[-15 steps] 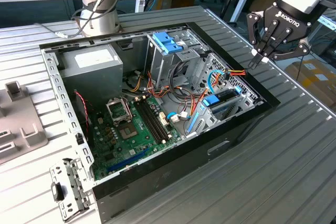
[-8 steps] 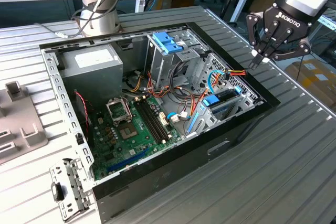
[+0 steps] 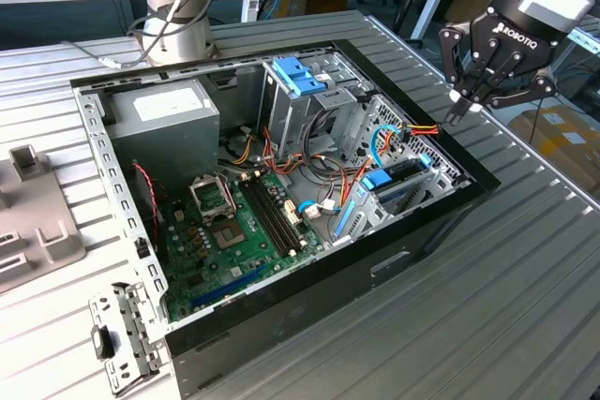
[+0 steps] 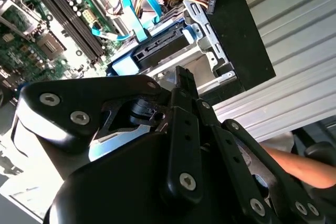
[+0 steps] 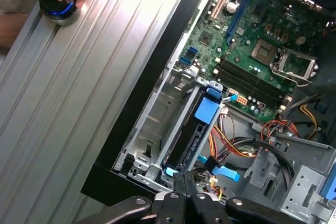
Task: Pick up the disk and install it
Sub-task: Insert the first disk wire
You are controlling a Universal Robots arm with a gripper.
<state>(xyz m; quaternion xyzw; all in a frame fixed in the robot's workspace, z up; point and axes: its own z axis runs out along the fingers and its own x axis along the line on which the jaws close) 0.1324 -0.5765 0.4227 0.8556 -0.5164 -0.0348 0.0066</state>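
Over the computer case (image 3: 309, 299), the claw (image 3: 461, 106) hangs pinched closed and empty; the disk (image 3: 398, 183) lies inside.

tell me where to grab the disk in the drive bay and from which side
Probably across its long blue-railed edges, near the middle, coming from above through the open side of the case. The disk lies in the metal bay along the case's edge, with cables crowding its other side, so a sideways approach looks blocked. The gripper hangs above that edge, holding nothing.
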